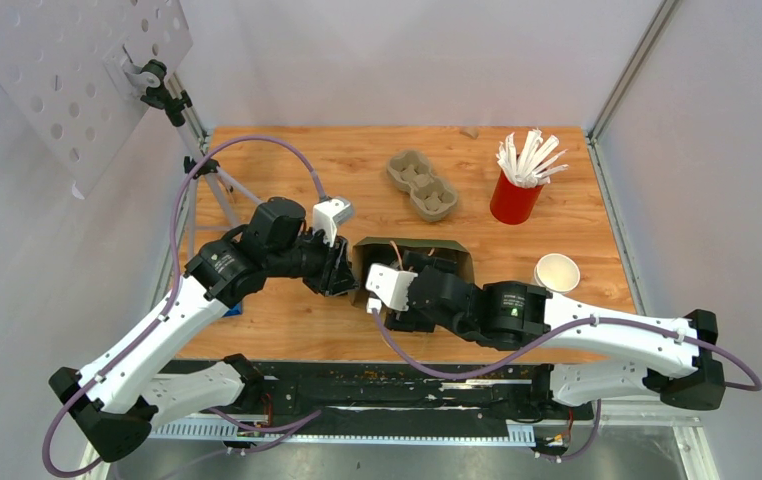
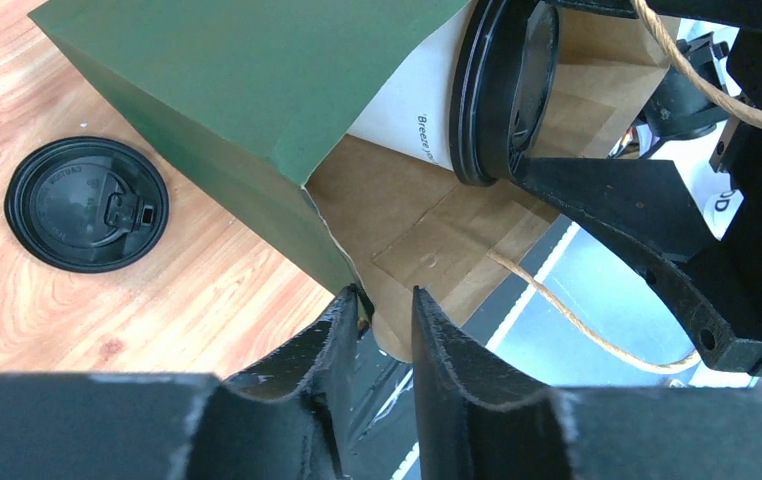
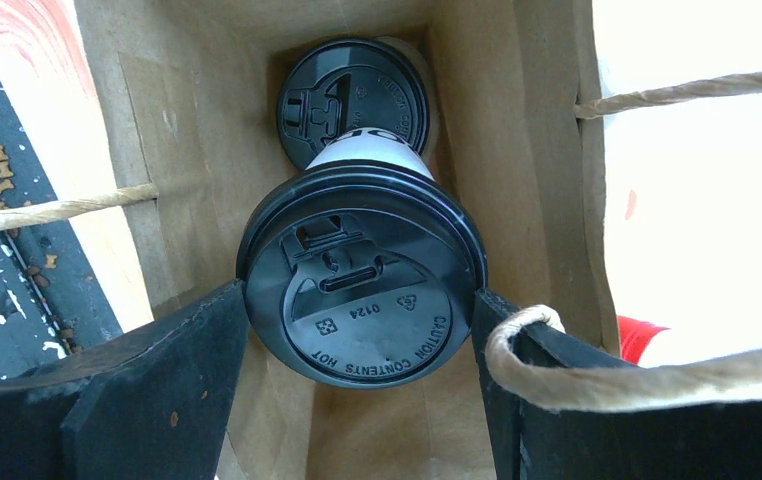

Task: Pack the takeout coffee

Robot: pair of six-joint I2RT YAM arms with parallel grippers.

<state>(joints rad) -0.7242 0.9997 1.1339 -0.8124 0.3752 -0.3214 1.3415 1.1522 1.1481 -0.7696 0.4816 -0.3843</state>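
A green paper bag (image 1: 460, 257) with a brown inside lies open at the table's middle. In the right wrist view, one takeout coffee (image 3: 361, 285), a white cup under a black lid, sits in the bag's mouth. My right gripper (image 3: 360, 300) is shut on its lid, one finger on each side. A second lidded cup (image 3: 354, 97) lies deeper in the bag. The left wrist view shows the held cup (image 2: 409, 105) from the side. My left gripper (image 2: 385, 300) is at the bag's rim (image 2: 397, 320), its jaws a little apart with the paper edge between the tips.
A loose black lid (image 2: 87, 203) lies on the wood beside the bag. An open white cup (image 1: 557, 272) without a lid stands at the right. The red cup of stirrers (image 1: 515, 195) and the grey pulp carrier (image 1: 422, 185) are at the back. A twine handle (image 3: 647, 375) drapes over my right finger.
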